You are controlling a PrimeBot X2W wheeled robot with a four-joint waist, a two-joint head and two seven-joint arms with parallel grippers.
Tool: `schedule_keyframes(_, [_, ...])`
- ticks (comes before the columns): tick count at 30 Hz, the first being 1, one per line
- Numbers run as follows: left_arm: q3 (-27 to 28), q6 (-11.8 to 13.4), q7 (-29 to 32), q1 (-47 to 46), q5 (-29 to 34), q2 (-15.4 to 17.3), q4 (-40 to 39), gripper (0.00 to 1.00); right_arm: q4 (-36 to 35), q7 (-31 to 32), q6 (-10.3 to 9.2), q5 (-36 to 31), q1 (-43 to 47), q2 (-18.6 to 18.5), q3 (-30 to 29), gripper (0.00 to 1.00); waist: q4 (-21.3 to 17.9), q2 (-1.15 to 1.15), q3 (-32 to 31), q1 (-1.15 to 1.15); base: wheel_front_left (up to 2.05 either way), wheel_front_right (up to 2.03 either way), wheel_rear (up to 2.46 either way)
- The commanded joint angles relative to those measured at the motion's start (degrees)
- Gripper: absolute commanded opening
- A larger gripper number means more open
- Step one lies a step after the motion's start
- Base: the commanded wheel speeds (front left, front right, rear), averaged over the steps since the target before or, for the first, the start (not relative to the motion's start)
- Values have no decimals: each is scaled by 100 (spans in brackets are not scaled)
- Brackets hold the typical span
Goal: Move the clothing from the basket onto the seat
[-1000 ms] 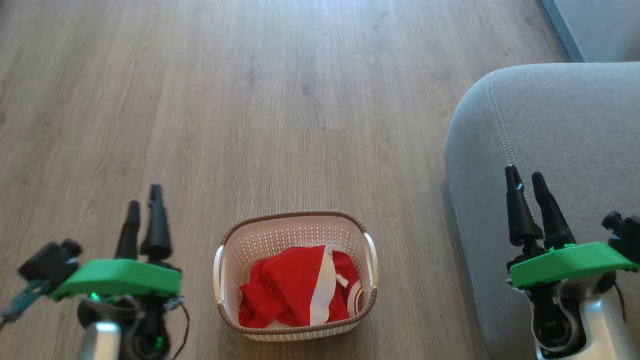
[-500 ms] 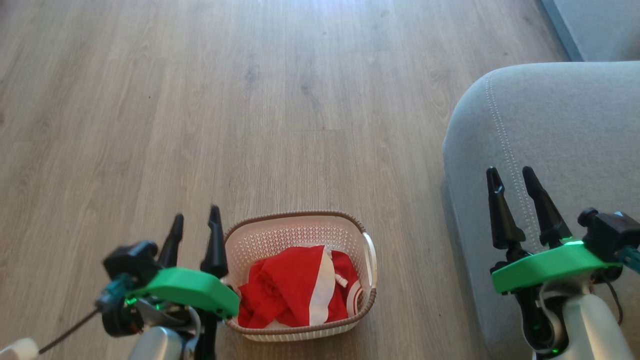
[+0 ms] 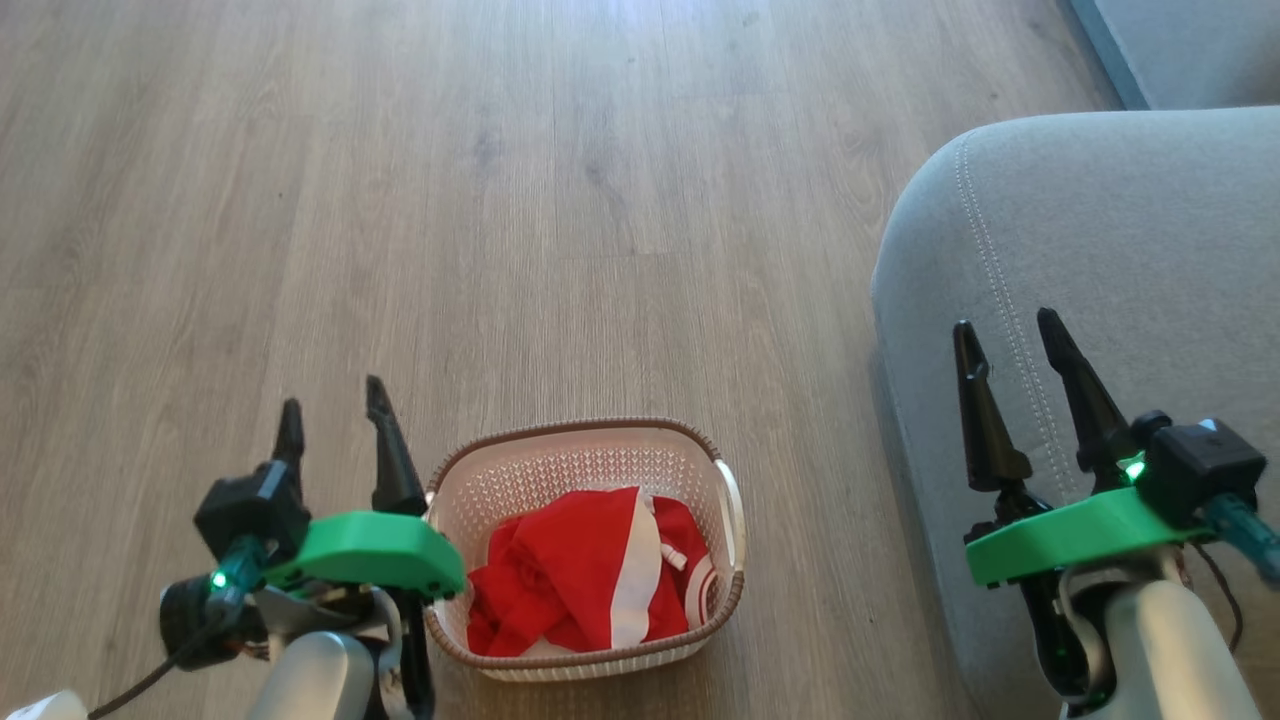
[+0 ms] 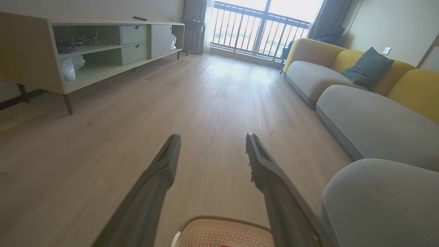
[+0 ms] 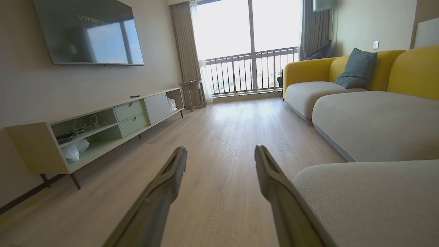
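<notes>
**First reach into the basket not yet made**

The left pincer point(image 3: 332, 395) hovers just beside the left rim of the basket point(image 3: 580, 430), fingers spread wide and holding nothing. The right pincer point(image 3: 1004, 322) hangs over the near corner of the seat point(image 3: 1120, 230), likewise spread and empty. The clothing point(image 3: 580, 575) lies bundled inside the basket, red with a broad white stripe and a drawstring showing; none of it is on the seat.

The step in hand looks to be the first grab, and the left pincer is the nearer one. It would do well to tip its fingers down over the rim and descend on the highest fold in the middle of the heap, clear of the perforated wall. A thick pinch of cloth should hold better than an edge. A straight lift until the fabric clears the rim matters, since the light basket may drag along or the drawstring may snag.

The floor point(image 3: 500, 200) is smooth pale wood planking, so the basket could slide. A strip of it separates basket and seat. The room is long, with a low cabinet point(image 5: 103, 127), a television point(image 5: 89, 31) on the wall, a balcony railing point(image 5: 250, 72) behind tall windows, and a yellow-backed sofa point(image 5: 408, 72) carrying a dark cushion point(image 5: 358, 68).
</notes>
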Motion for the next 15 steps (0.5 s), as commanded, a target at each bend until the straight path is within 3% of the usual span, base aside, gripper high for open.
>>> schedule_keyframes(1, [200, 161, -84, -303, 184, 24, -289, 100, -287, -97, -1, -251, -336, -13, 131, 100, -13, 0, 16, 0, 0, 0, 0])
schedule_keyframes(4, [344, 303, -133, -264, 244, -73, -354, 100, -351, -147, -1, -488, -347, -13, 161, 100, -41, 0, 39, 0, 0, 0, 0])
schedule_keyframes(6, [446, 261, -167, -230, 250, -147, -353, 100, -357, -181, -1, -604, -339, -1, 133, 100, -55, 0, 43, 0, 0, 0, 0])
schedule_keyframes(15, [777, -436, -318, -138, 494, -313, 105, 100, -251, -335, -1, -984, -308, 64, -20, 100, -131, 0, 28, 0, 0, 0, 0])
